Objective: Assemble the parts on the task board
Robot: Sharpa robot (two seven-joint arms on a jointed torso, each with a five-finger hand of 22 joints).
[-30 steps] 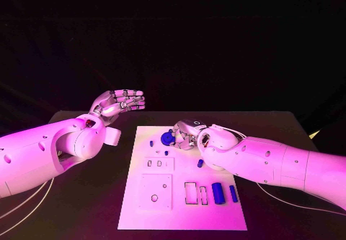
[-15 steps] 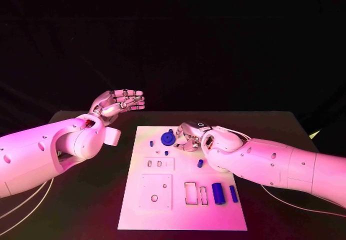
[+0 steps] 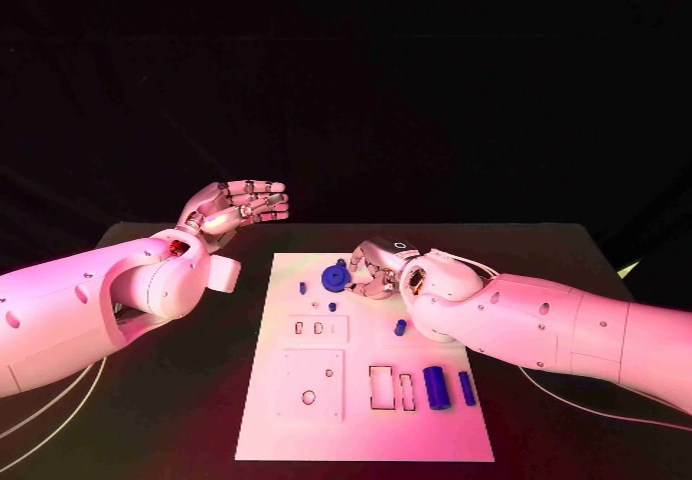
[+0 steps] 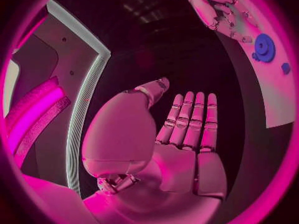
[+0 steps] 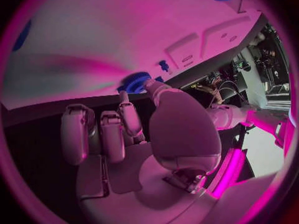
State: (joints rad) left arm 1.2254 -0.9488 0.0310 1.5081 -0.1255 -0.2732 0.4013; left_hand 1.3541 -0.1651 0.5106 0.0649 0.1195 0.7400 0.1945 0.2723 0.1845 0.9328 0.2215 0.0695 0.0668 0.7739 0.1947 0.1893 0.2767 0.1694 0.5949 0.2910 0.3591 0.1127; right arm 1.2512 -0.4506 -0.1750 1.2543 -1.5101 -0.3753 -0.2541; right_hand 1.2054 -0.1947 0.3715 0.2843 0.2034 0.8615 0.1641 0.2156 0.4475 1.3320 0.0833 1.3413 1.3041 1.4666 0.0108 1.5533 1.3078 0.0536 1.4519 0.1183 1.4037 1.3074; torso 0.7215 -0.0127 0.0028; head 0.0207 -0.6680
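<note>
Blue gear (image 3: 336,275) sits at far end of white task board (image 3: 289,420), w/ right hand (image 3: 378,270) just beside it, fingers curled, empty. Left hand (image 3: 235,208) raised off desk (image 3: 173,400), fingers apart, empty.

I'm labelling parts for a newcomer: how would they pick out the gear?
Start at the white task board mid-table and go to its far end. Just left of the right hand sits the blue gear, the one round toothed disc among small pegs and bars.
</note>
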